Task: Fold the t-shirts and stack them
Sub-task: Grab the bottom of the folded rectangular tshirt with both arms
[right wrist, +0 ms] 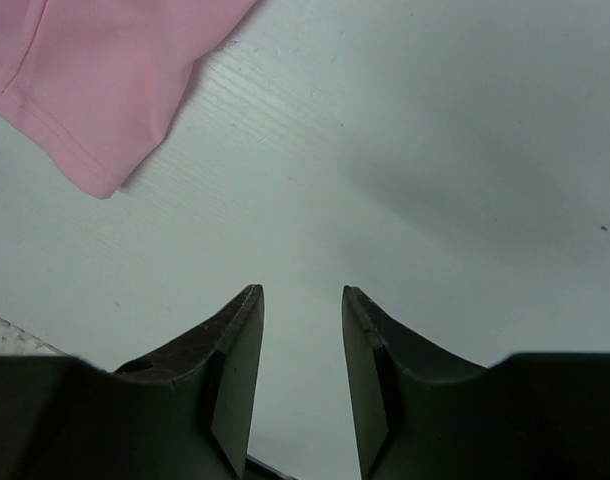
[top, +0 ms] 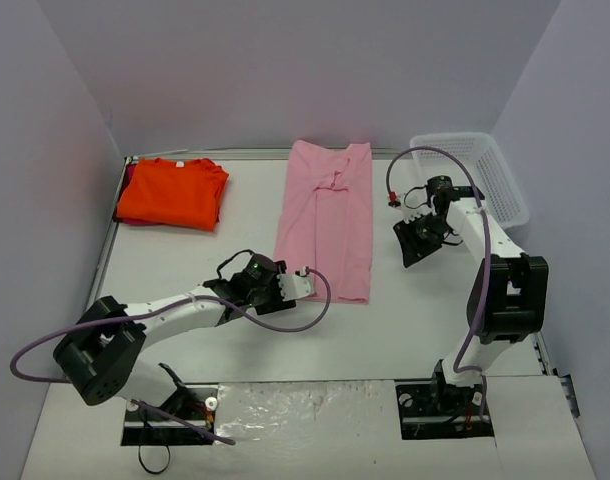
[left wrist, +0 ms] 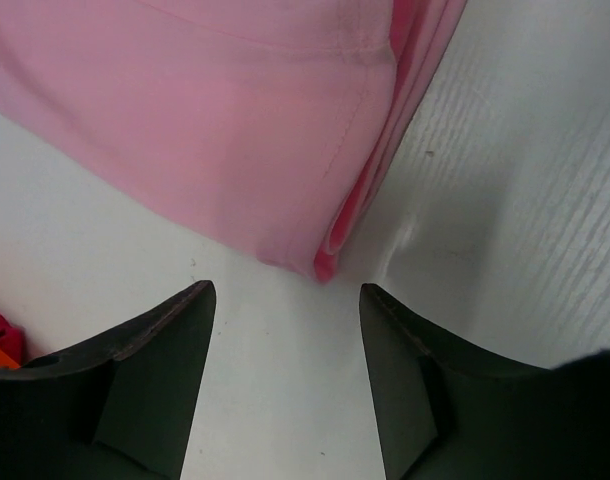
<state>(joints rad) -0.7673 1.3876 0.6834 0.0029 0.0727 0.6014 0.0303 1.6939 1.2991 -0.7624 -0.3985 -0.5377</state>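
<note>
The light pink t-shirt (top: 325,220) lies in a long folded strip at the table's middle. The bright orange t-shirt (top: 173,192) lies folded at the back left. My left gripper (top: 275,287) is open and empty, low over the table at the pink shirt's near left corner. In the left wrist view the gripper (left wrist: 287,290) has that corner of the shirt (left wrist: 235,130) just ahead of its tips. My right gripper (top: 415,250) is open and empty, right of the pink shirt. In the right wrist view the gripper (right wrist: 303,292) is over bare table and a shirt corner (right wrist: 105,80) shows at top left.
A white mesh basket (top: 475,175) stands at the back right, just beyond the right arm. Purple walls close in the table on the left, back and right.
</note>
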